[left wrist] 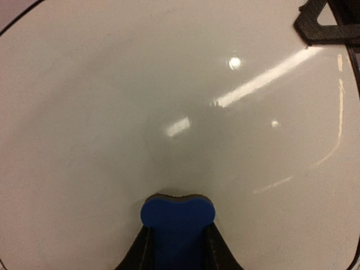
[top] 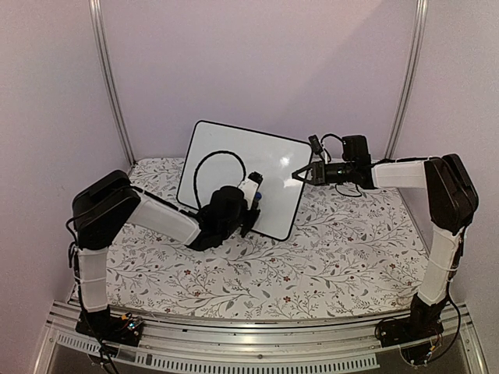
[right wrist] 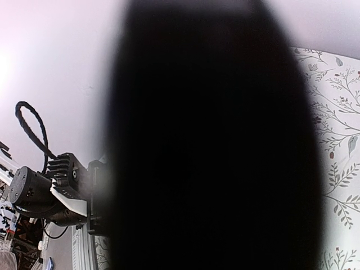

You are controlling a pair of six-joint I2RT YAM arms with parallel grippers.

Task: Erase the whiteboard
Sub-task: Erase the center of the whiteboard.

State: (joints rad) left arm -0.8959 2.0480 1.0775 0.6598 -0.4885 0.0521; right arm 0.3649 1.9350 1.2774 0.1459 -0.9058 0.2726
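The whiteboard (top: pixel 273 164) stands tilted at the back middle of the table, and no writing shows on it. It fills the left wrist view (left wrist: pixel 112 112) with only light glare. My left gripper (top: pixel 253 195) is shut on the small blue eraser (left wrist: pixel 177 216), whose felt edge presses against the board's face. My right gripper (top: pixel 300 173) is closed over the board's right edge. One of its black fingers (left wrist: pixel 329 28) shows below the board's top right corner. The right wrist view is mostly a dark close blur (right wrist: pixel 214 140), so its jaws are hidden there.
A floral cloth (top: pixel 343 249) covers the table. Metal posts (top: pixel 109 78) stand at the back corners against pale walls. The left arm's black cable loop (top: pixel 201 164) arcs in front of the board. The left arm (right wrist: pixel 50 185) shows in the right wrist view.
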